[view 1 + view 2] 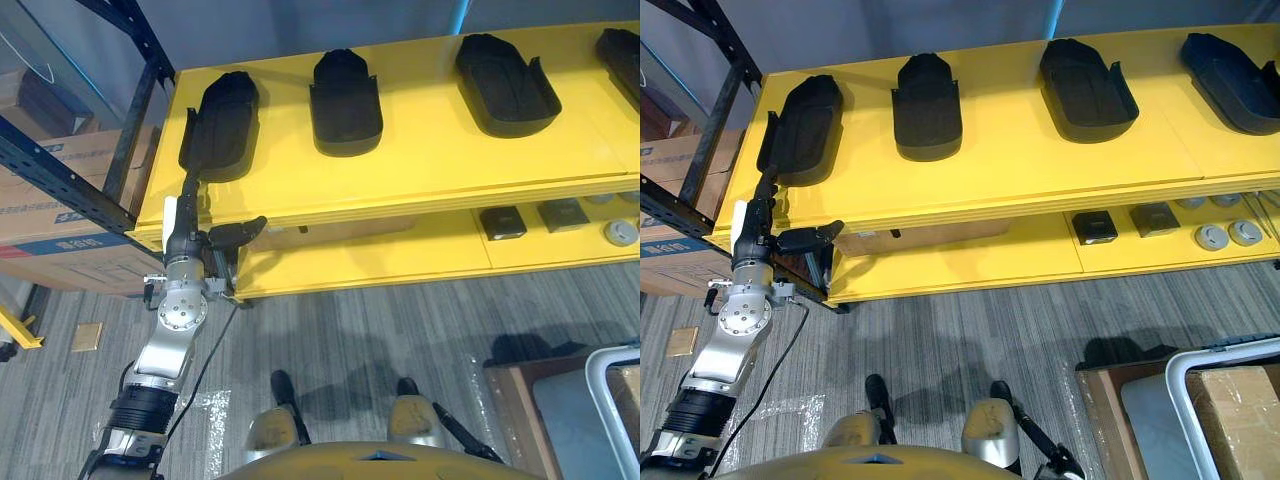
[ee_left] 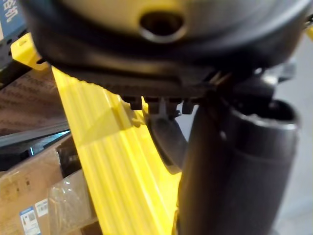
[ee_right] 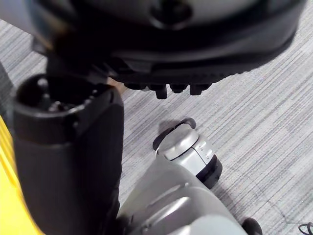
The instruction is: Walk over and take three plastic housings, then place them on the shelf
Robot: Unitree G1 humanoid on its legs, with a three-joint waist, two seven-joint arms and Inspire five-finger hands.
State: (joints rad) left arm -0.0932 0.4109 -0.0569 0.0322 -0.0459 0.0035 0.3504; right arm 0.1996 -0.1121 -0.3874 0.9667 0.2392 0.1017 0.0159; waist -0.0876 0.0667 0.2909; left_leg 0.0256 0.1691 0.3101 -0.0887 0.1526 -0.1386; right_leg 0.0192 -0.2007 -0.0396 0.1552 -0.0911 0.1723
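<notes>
Leftmost housing (image 1: 222, 122) lies front-to-back, rounded end frontward (open left hand (image 1: 187, 240) touches it).

My left robot hand's (image 1: 188, 245) fingertips reach the left housing's (image 1: 222, 120) near end; touching or not, I cannot tell. The rightmost housing (image 1: 622, 50) is cut by the edge. The parts (image 1: 1155, 218) on the lower shelf (image 1: 970, 262) are too small to name.

Head pair overlooks shelf (image 1: 430, 170), wrist views close, seemingly downward
</notes>
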